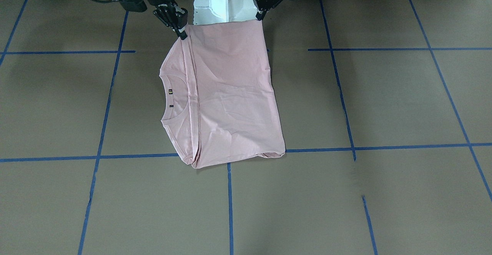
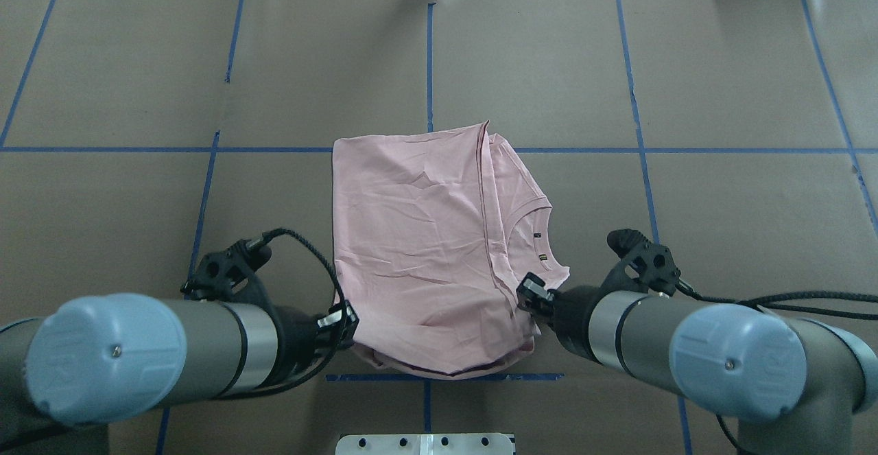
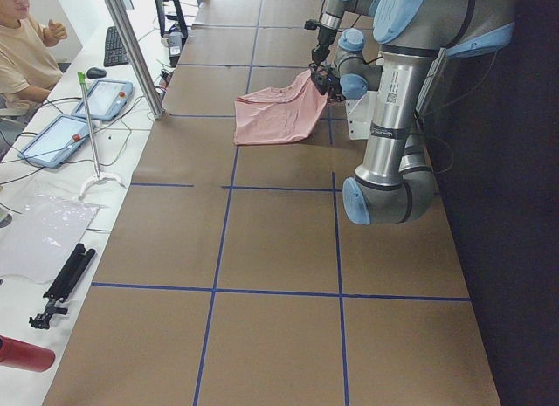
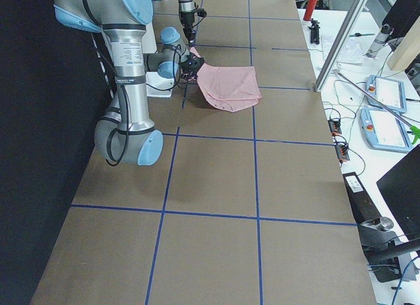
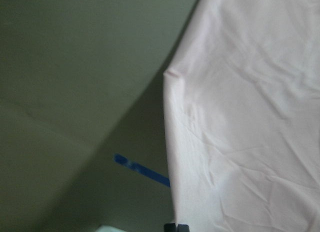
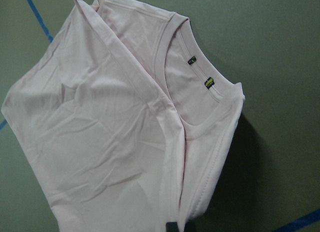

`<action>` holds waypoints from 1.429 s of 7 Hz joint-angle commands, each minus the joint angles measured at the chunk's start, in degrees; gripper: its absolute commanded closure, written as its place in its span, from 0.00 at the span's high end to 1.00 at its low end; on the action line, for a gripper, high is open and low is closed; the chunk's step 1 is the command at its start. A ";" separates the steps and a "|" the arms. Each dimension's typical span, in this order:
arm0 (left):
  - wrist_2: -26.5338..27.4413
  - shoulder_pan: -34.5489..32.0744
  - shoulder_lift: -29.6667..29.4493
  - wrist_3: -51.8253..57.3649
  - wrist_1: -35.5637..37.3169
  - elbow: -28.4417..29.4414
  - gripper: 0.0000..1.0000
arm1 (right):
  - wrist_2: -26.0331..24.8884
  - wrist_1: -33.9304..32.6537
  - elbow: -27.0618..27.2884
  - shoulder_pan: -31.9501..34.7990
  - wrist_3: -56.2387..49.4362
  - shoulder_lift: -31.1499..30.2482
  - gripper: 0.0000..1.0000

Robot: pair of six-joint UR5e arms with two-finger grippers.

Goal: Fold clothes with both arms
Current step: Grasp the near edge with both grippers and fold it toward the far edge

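The pale pink T-shirt (image 2: 425,256) lies folded on the brown table (image 2: 137,84), spreading away from both grippers, its near edge strung between them; the left gripper (image 2: 346,321) is clenched on one near corner, the right gripper (image 2: 529,298) on the other, just beside the neck labels (image 6: 208,83); the right wrist view shows those labels, the left wrist view only plain cloth and blue tape (image 5: 142,171); the side views show the near edge lifted.

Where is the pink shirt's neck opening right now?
In the overhead view, the neck opening lies on the T-shirt's right side, just beyond the right gripper.
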 commanded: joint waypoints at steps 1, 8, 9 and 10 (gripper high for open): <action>0.21 -9.58 -5.11 6.90 -0.46 6.80 0.00 | 8.74 0.22 -15.47 13.18 -2.47 14.34 0.00; 0.48 -17.53 -5.82 13.19 -18.30 26.14 0.00 | 14.67 1.02 -35.23 21.07 -3.44 24.68 0.00; 0.57 -19.27 -6.25 13.62 -23.44 31.64 0.00 | 14.67 1.54 -39.50 21.59 -3.70 26.25 0.00; 0.57 -23.29 -8.61 20.59 -35.33 46.57 0.07 | 14.41 14.51 -53.56 23.34 -3.79 28.18 0.46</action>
